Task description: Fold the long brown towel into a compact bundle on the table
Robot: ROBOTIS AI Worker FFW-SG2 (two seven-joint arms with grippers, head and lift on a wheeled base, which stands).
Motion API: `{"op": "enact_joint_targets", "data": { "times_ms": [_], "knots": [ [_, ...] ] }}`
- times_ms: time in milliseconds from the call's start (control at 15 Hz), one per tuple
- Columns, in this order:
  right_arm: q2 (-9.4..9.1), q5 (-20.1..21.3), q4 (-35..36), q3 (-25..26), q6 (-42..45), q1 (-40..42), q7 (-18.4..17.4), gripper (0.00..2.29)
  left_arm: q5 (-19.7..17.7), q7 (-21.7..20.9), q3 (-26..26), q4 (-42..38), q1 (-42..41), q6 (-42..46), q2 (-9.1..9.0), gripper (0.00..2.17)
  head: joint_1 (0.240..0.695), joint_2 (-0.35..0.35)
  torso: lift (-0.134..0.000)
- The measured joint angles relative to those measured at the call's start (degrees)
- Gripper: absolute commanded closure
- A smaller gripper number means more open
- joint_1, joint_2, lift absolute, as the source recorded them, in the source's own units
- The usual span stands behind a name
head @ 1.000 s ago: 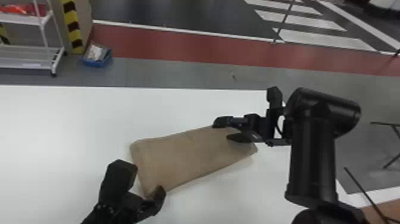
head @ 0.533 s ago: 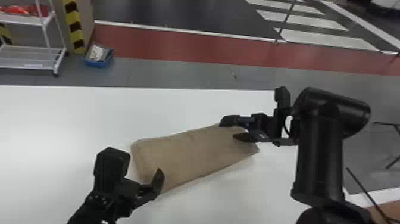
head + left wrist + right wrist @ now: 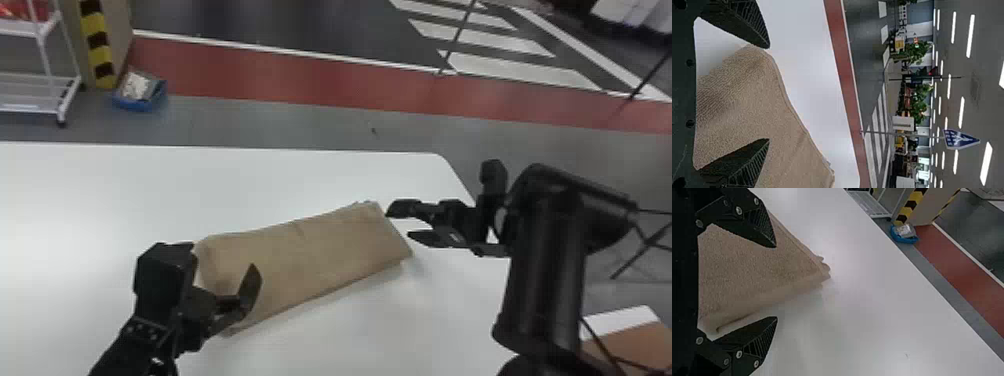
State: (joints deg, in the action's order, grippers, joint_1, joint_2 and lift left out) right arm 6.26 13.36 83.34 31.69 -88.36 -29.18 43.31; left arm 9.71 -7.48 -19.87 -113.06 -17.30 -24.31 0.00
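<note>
Lying folded on table [image 3: 280, 185]: brown towel [image 3: 315, 255]; left gripper [image 3: 222, 267], right gripper [image 3: 399, 224] spread.

Left arm [image 3: 135, 345]: enters the head view at 7 o'clock and angles up toward 1 o'clock. Left gripper [image 3: 224, 260]: positioned at 8 o'clock from view centre; both fingers [image 3: 744, 23] stand spread, tips well separated. Right arm [image 3: 545, 260]: enters at 5 o'clock, rises toward 12 o'clock, then bends. Right gripper [image 3: 400, 225]: oriented toward 9 o'clock; fingers [image 3: 756, 340] parted, one beside each side of the gap.
</note>
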Motion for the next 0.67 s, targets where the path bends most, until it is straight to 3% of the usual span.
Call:
{"op": "enact_joint_targets", "data": {
  "times_ms": [467, 667],
  "knots": [
    [4.13, -2.55, 11.96, 8.83, 21.99, 11.82, 4.64, 0.27, -2.39, -0.01, 1.44, 7.14, 3.73, 8.34, 0.00, 0.03, 0.695, -0.350, -0.125],
    [5.41, -2.80, 14.64, 9.83, 24.72, 15.02, 5.21, 0.27, -2.41, 0.49, 1.25, 12.90, 7.67, 10.59, 0.00, 0.03, 0.695, -0.350, -0.125]
  ]
}}
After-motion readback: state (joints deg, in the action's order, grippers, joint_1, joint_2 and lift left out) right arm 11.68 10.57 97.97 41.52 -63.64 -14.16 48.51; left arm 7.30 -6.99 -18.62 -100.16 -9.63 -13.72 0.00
